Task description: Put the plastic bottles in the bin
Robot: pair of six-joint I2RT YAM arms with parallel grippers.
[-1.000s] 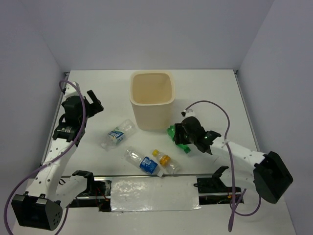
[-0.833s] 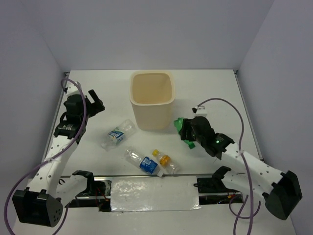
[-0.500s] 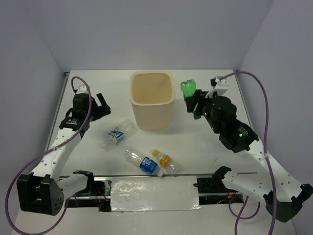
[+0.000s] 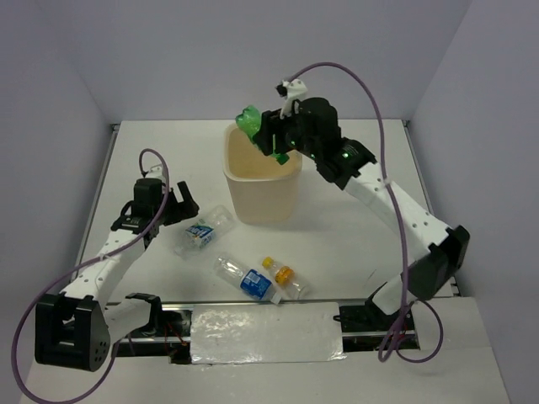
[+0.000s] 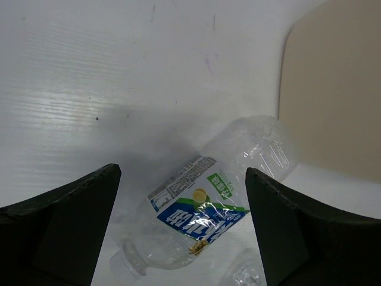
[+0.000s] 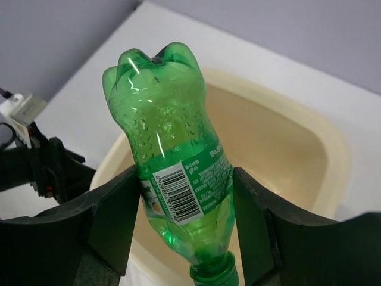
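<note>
My right gripper is shut on the green bottle and holds it over the open cream bin; in the right wrist view the bottle sits between both fingers above the bin rim. My left gripper is open, just left of the clear bottle with green-white label, which lies between its fingers in the left wrist view. The blue-label bottle and the yellow-cap bottle with orange lie on the table in front of the bin.
White walls close in the table on the left, back and right. The arm bases and a metal rail run along the near edge. The bin wall stands right of the left gripper.
My right arm lifted the green bottle from the table right of the bin and swung it up and left over the bin opening. My left gripper moved down toward the green-white label bottle.
</note>
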